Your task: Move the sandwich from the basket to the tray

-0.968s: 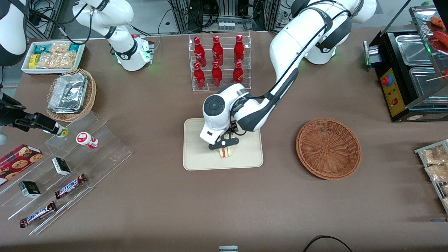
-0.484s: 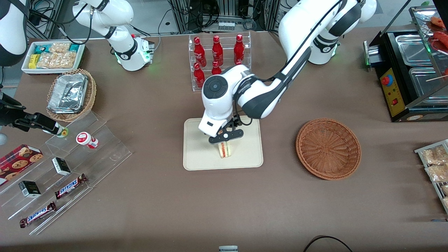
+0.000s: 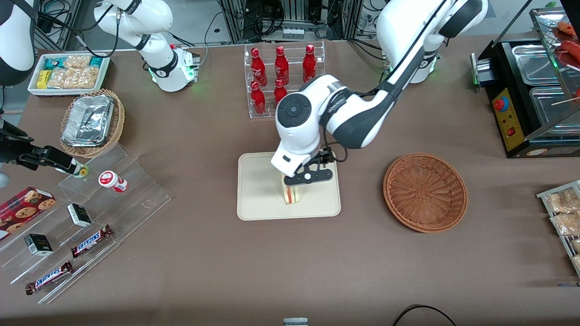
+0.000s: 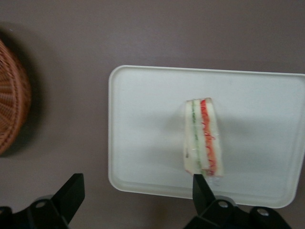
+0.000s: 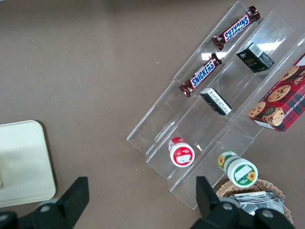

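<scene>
In the front view the cream tray (image 3: pixel 253 199) sits in the lower middle of the frame, and the sandwich (image 3: pixel 290 194) stands on it on edge, near the tray's centre and toward the edge closest to the camera, its red and green filling stripes facing up. The gripper (image 3: pixel 304 177) hangs well above the sandwich, over the middle of the tray, with the white wrist of the working arm rising from it toward the upper centre of the frame. From the wrist camera the sandwich (image 4: pixel 204 138) lies free on the tray (image 4: pixel 143 143), and the two dark fingers (image 4: pixel 71 193) stand wide apart with nothing between them; one fingertip shows close to the sandwich's end, the other out over the bare brown table (image 4: pixel 143 33). The reddish-brown wicker basket (image 3: pixel 425 192) rests on the table at the right of the front frame, well apart from the tray, with nothing in it; its woven rim (image 4: pixel 12 100) also shows in the wrist picture. In the upper middle of the front frame, farther from the camera than the tray, a clear rack of red bottles (image 3: pixel 283 74) stands upright. At the lower left a clear stepped display (image 3: pixel 86 217) carries chocolate bars and small boxes.
</scene>
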Controlling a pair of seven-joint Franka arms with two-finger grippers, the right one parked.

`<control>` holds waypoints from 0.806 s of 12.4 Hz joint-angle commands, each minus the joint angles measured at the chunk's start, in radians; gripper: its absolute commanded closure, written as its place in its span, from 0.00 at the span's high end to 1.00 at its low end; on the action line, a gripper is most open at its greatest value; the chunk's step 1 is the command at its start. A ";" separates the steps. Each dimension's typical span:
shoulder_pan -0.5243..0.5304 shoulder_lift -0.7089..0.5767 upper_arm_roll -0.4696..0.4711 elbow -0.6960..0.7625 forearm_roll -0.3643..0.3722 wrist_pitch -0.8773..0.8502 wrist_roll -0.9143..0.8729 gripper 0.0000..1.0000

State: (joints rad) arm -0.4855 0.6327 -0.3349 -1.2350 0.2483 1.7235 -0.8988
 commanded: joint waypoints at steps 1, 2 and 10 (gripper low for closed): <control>0.099 -0.143 -0.007 -0.142 -0.032 -0.027 0.197 1.00; 0.114 -0.186 -0.004 -0.199 -0.034 -0.028 0.283 1.00; 0.375 -0.379 -0.004 -0.362 -0.109 -0.016 0.493 1.00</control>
State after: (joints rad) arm -0.1623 0.3211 -0.3329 -1.5452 0.1828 1.6940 -0.4702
